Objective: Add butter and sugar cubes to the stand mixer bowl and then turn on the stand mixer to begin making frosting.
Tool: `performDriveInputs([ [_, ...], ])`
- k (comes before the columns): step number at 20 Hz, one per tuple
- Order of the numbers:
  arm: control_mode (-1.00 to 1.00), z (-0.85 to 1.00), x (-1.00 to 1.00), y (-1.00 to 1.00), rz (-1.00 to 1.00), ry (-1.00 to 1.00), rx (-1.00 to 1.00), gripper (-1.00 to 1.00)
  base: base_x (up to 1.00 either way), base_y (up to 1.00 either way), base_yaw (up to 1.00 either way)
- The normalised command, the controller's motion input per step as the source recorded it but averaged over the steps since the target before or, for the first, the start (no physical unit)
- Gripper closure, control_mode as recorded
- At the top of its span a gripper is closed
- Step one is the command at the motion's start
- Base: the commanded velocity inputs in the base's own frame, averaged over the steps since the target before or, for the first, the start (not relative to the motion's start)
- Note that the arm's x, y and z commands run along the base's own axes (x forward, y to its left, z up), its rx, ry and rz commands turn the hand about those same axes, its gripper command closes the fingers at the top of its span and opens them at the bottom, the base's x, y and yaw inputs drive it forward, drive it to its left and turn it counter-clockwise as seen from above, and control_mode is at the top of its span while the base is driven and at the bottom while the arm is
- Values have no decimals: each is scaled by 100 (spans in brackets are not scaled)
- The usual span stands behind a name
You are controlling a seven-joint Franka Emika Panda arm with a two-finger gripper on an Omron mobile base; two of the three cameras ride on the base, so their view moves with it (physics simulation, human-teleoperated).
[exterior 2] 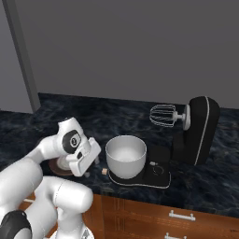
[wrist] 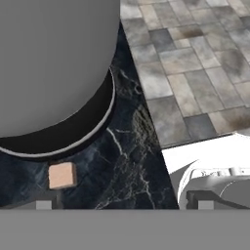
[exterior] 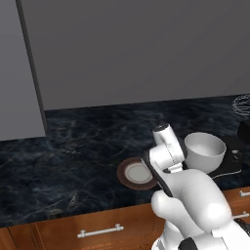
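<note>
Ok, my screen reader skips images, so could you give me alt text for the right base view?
A grey-white bowl sits empty on the black stand mixer, whose head is tilted back with the whisk raised. One sugar cube lies on the dark counter beside the mixer's base, near the white arm's hand.

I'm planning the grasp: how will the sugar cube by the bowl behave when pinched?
The sugar cube looks flat-faced, so it probably sits still rather than rolls. It is tiny beside the bowl, so likely very light and easily knocked aside. It lies close to the mixer base, so one finger may bump that.
</note>
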Motion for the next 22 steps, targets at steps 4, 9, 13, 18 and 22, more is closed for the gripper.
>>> performDriveInputs([
  [4,-100,-4,6,-13,0,-8,-2,-100,0,0,0],
  [9,-100,-16,3,-17,1,-5,0,-100,0,0,0],
  [13,-100,-16,12,-12,3,-3,0,-100,0,0,0],
  [18,-100,-28,16,0,1,0,0,-100,0,0,0],
  [22,-100,-33,13,0,0,0,0,-100,0,0,0],
])
